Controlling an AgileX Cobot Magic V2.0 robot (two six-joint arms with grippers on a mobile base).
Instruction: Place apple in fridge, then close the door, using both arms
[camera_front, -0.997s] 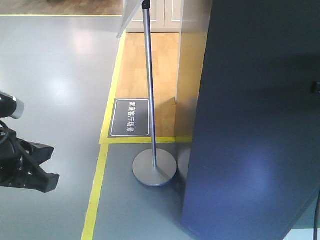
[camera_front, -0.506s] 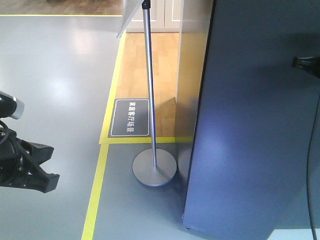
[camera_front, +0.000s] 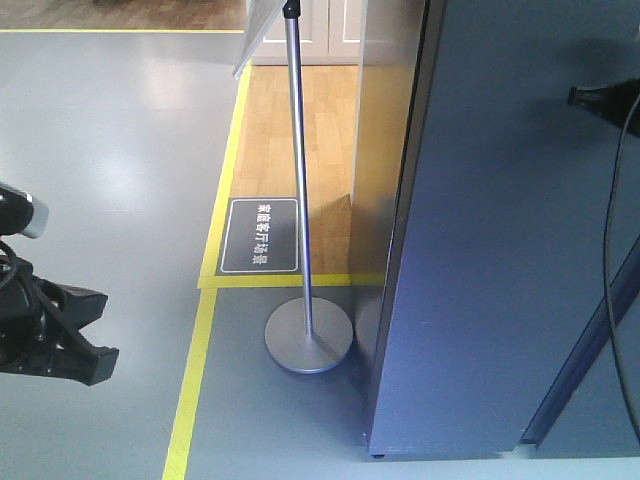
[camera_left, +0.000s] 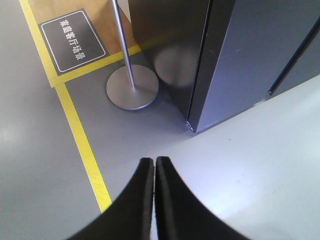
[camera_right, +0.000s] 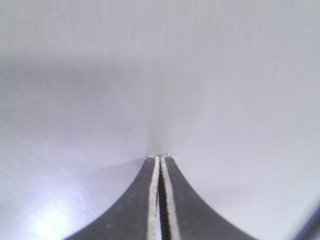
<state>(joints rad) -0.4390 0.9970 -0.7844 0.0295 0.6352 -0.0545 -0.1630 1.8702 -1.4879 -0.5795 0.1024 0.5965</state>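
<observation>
No apple anywhere in view, so I'd guess it's already inside the fridge. The door looks nearly closed, and the right gripper, fingers pinched together and holding nothing, has its tips against the door's flat face, probably to push. The left gripper, also pinched closed and empty, hangs low over the floor, away from the door.

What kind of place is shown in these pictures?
Probably a staged demo or test hall, not a real home: a grey floor marked with yellow tape lines, a black floor sign with white Chinese characters, and a metal pole stand on a round base beside a dark grey fridge.
</observation>
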